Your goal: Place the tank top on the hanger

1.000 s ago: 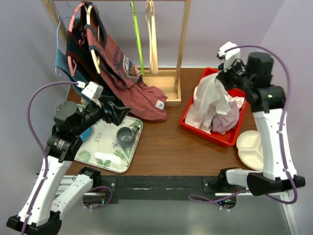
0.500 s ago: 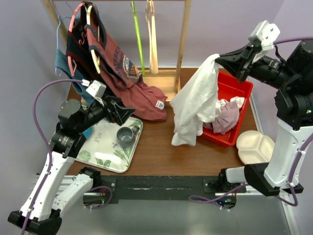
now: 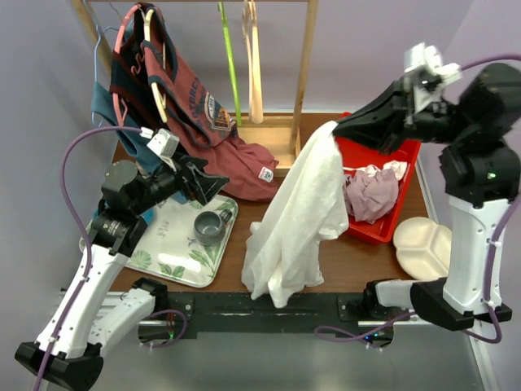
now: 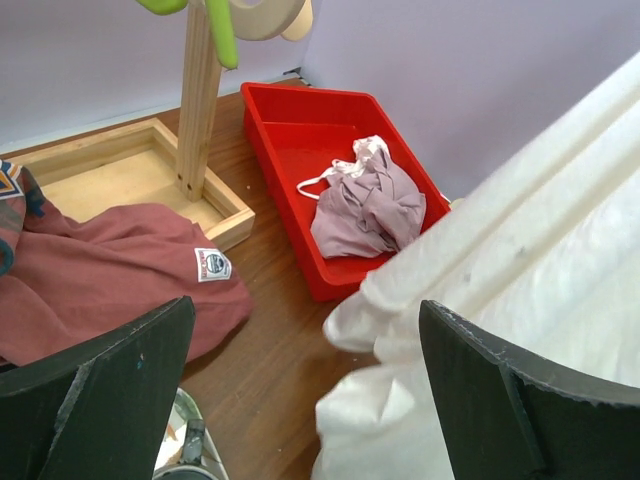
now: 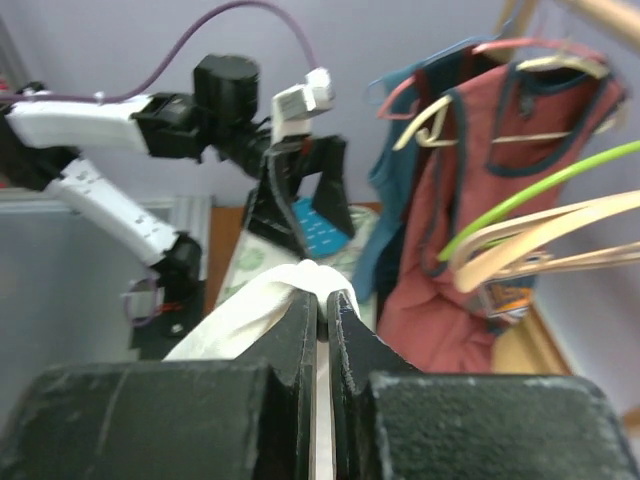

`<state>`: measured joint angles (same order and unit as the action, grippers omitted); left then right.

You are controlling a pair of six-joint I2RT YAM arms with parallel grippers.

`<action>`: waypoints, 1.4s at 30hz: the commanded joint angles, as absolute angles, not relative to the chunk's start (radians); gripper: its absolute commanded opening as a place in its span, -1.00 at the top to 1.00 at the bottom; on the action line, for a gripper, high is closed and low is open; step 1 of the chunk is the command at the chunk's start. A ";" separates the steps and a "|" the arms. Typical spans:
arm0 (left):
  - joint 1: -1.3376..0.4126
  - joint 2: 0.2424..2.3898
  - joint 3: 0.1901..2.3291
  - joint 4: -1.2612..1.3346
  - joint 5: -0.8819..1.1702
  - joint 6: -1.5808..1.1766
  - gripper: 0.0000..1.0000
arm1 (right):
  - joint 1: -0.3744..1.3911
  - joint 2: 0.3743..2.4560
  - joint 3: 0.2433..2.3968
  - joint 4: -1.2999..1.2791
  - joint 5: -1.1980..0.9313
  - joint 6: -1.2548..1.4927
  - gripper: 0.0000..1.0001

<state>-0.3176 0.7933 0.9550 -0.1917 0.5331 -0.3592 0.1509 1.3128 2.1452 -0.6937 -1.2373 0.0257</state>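
Over the table [image 3: 252,216], the right pincer [image 3: 336,128] clamps the tank top [image 3: 301,212].

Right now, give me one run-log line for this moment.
right gripper: shut on tank top, hanging outside red bin | left gripper: open, empty | green hanger: on rack

The left arm [image 3: 89,277], at the lower left, and the right arm [image 3: 468,236], down the right edge, are both glossy white links joined by black cylindrical joints; a small green light [image 3: 491,173] glows on one right-hand joint. A purple cable [image 3: 69,179] loops beside each arm, and a white camera box [image 3: 163,145] tops each wrist. The left gripper [image 3: 207,183] and right gripper [image 3: 342,126] are matte black, with wedge-shaped, lightly scuffed fingers [image 4: 100,400].
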 commanded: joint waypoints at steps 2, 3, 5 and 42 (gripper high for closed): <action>-0.325 0.793 0.942 -0.124 0.557 -0.387 -1.00 | 0.302 1.293 1.918 -0.785 -1.105 -0.161 1.00; -0.324 0.789 0.940 -0.126 0.554 -0.387 -0.99 | 0.330 1.290 1.886 -0.819 -1.021 -0.272 1.00; -0.324 0.782 0.936 -0.132 0.551 -0.384 -1.00 | 0.409 1.285 1.791 -0.899 -0.932 -0.372 1.00; -1.173 1.458 1.112 -0.264 -0.277 -0.215 -0.73 | -0.033 1.072 1.002 -0.608 -0.646 -0.368 -0.73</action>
<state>-1.0981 1.3464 0.9718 -0.2584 -0.0101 -0.3130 0.0357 1.0878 1.0199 -0.7219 -0.5579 -0.5022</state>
